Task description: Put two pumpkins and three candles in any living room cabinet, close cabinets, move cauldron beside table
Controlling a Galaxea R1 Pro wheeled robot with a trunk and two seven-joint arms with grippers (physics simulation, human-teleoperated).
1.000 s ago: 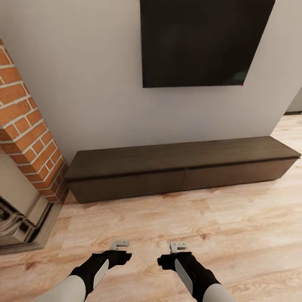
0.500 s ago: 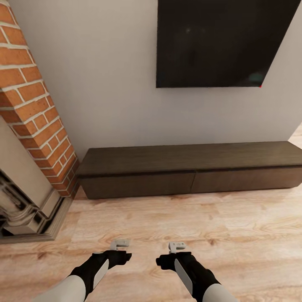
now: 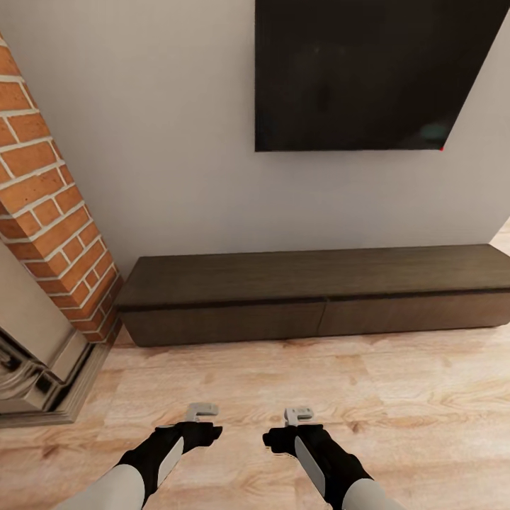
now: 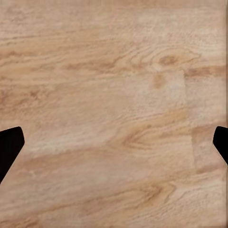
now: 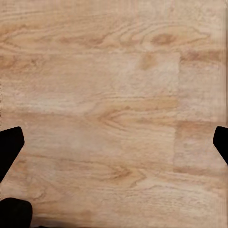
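Now the view swung right — cabinet (image 3: 312, 301) closed.

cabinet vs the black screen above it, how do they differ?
The cabinet is dark brown wood; the screen is plain black. The cabinet sits low on the floor; the screen hangs high on the wall. The cabinet is long and low with two flat fronts split by a seam, both shut; the screen is one taller, unbroken panel. Both are dark, flat-faced and set against the same wall.

Camera swing back rightward along the cabinet (image 3: 312, 301) wall
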